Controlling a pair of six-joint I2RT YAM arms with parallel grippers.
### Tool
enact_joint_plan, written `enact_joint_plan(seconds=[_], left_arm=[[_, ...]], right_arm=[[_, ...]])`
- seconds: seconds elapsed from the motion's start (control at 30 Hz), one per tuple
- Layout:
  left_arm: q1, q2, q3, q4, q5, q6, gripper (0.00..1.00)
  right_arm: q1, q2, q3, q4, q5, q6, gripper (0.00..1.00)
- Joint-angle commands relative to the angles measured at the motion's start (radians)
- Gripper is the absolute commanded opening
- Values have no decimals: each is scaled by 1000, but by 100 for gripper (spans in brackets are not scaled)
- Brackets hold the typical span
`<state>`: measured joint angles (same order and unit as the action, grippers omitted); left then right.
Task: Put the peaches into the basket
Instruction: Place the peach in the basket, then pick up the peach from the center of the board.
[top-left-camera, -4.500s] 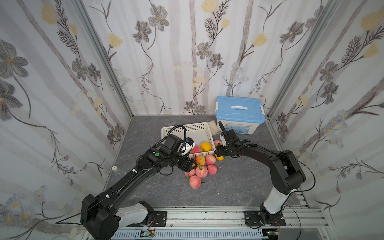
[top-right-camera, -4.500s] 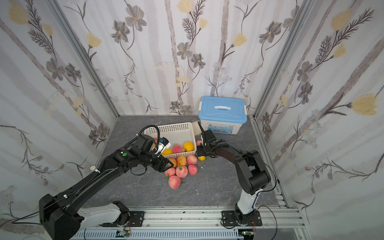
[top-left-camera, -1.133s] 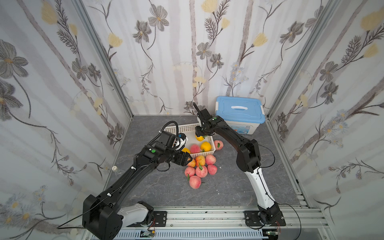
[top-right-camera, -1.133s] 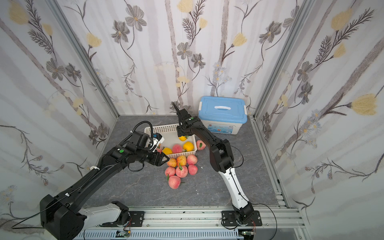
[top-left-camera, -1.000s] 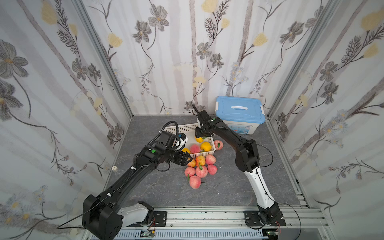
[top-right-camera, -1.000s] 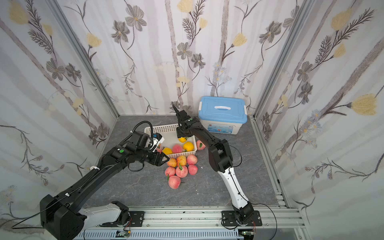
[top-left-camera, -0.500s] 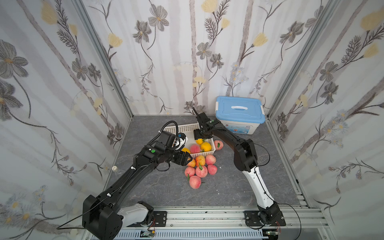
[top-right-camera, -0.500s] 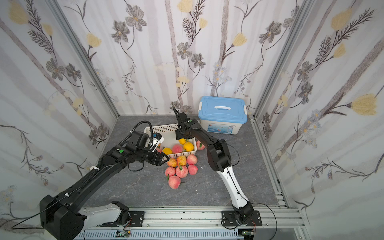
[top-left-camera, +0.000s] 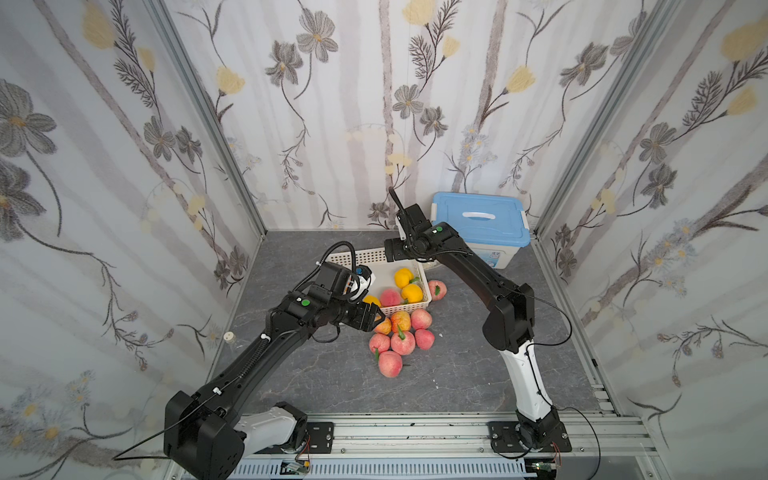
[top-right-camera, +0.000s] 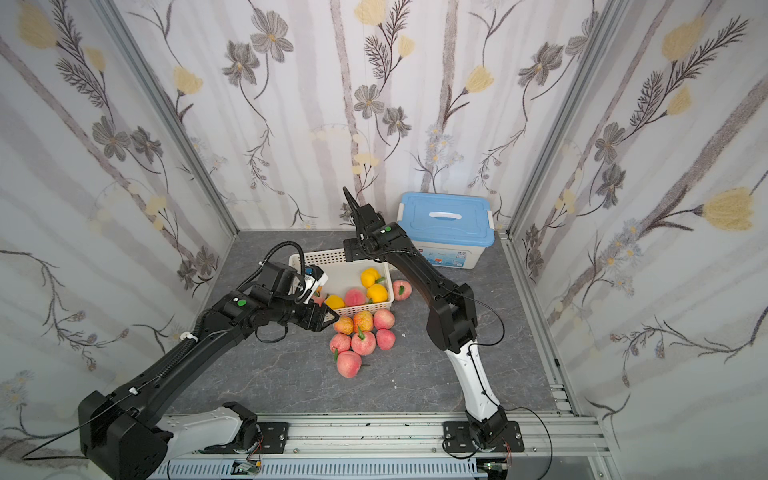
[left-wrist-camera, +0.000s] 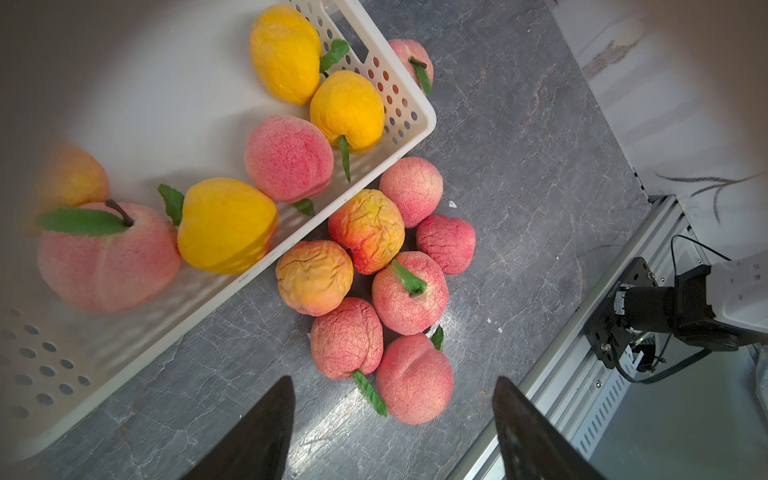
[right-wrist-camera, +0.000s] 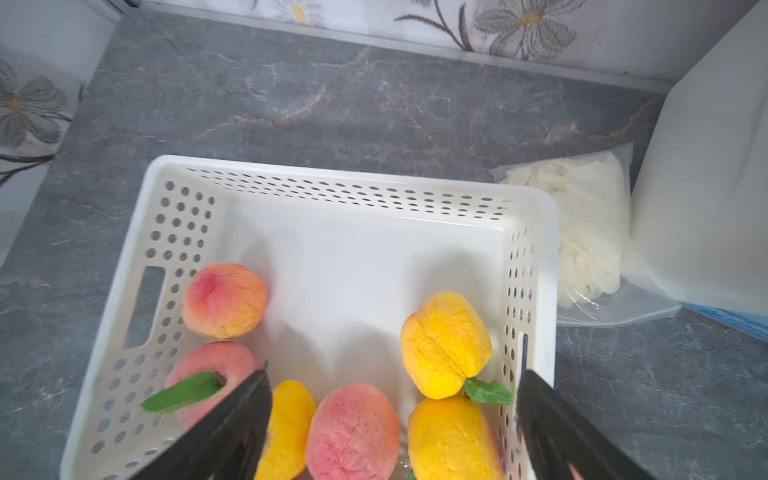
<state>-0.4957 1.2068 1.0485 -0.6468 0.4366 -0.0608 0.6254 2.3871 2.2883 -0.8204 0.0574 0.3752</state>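
Six round, fuzzy peaches (right-wrist-camera: 444, 345), yellow or pink-blushed and some wrinkled, lie in the basket (right-wrist-camera: 345, 183), a shallow white plastic tray with perforated walls. Seven more huddle on the grey marbled table (left-wrist-camera: 519, 166) just beside its long wall, and one sits by its end wall. The left gripper (left-wrist-camera: 392, 379) hangs over the huddle, jaws wide and empty. The right gripper (right-wrist-camera: 392, 374) gapes empty above the basket.

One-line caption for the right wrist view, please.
Right gripper, fingers open and empty, above the white basket holding six peaches; a clear bag lies beside the basket.
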Motion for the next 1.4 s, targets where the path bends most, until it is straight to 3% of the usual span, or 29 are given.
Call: enact_joint_plan(seconds=[0.0, 0.13, 0.5, 0.9, 1.1, 1.37], left_arm=[[4, -1, 0, 15, 11, 1, 76], [6, -4, 1, 16, 10, 0, 76], [6, 16, -6, 27, -11, 1, 76], [6, 48, -29, 61, -157, -106, 77], [-15, 82, -42, 22, -241, -220, 77], [-74, 135, -10, -71, -354, -361, 77]], right_arm=[[18, -81, -30, 1, 37, -42, 92], [30, -235, -176, 65, 32, -50, 92], [34, -739, -944, 451, 3, -147, 92], [32, -1168, -1610, 804, 84, -224, 95], [24, -1348, -1843, 953, 108, -200, 98], [24, -1454, -1901, 877, 98, -124, 98]])
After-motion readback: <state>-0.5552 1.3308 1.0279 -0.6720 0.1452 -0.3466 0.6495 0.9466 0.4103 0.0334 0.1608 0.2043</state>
